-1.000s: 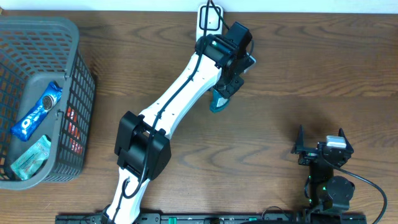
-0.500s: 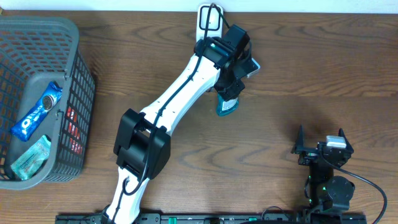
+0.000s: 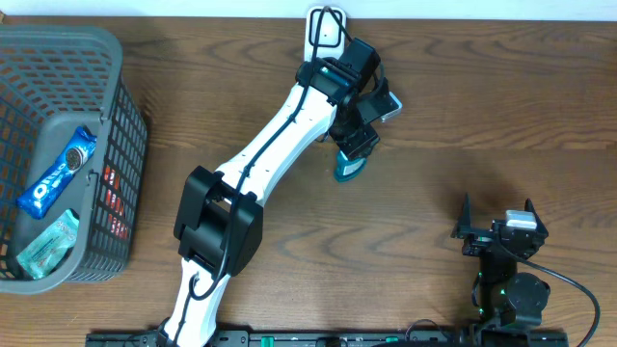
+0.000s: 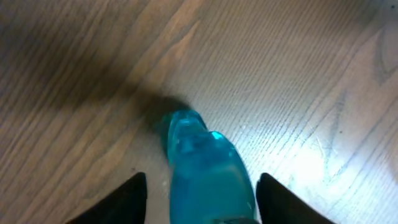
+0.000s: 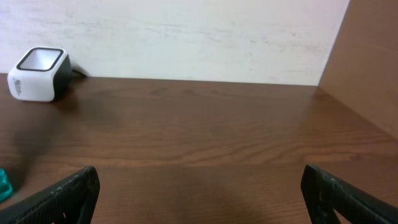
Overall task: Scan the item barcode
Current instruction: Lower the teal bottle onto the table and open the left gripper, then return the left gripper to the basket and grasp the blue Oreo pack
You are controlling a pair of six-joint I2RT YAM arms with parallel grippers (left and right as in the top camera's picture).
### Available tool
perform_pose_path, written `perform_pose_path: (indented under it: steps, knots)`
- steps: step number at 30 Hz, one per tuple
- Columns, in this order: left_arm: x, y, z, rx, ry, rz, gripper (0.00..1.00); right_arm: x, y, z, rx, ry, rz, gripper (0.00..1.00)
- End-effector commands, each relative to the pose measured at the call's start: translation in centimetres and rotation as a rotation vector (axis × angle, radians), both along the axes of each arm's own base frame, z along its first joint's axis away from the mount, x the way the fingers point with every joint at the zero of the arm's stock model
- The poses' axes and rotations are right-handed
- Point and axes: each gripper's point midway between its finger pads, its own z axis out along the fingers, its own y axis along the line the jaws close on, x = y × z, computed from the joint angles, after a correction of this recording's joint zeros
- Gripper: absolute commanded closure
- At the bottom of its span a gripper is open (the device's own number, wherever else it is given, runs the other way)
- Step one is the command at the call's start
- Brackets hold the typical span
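Note:
The item is a teal-blue bottle (image 3: 349, 170) standing on the wooden table just below the barcode scanner (image 3: 325, 27), a small white and black box at the table's far edge. My left gripper (image 3: 358, 145) reaches over the bottle's upper end. In the left wrist view the bottle (image 4: 205, 168) is between the two black fingers (image 4: 134, 196) with a gap on each side, so the gripper (image 4: 200, 186) is open around it. My right gripper (image 3: 496, 210) rests open at the front right, nothing between its fingers (image 5: 71, 193); its camera shows the scanner (image 5: 38, 74) far left.
A grey wire basket (image 3: 120, 116) stands at the left edge holding a blue Oreo pack (image 3: 58, 172) and other packets. A brown upright panel (image 5: 367, 62) borders the table on the right of the right wrist view.
The left arm carried the bottle slightly right and toward the front, down onto the table. Its jaws have since widened off the bottle. The right arm has not moved.

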Motion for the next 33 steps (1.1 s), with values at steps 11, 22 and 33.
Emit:
perform_pose_path:
  steps: [11,22,33]
  knots:
    - [-0.2,1.2,5.0,-0.004,-0.083,0.005,0.05,0.0,-0.2,-0.1,0.009,-0.001,-0.009,0.01]
    - [-1.9,12.3,23.3,0.009,-0.535,0.427,0.05,0.0,-0.2,-0.1,0.009,-0.001,-0.009,0.01]
    - [-6.2,41.9,30.7,-0.302,-0.596,1.995,0.05,0.0,-0.2,-0.1,0.009,-0.001,-0.009,0.01]
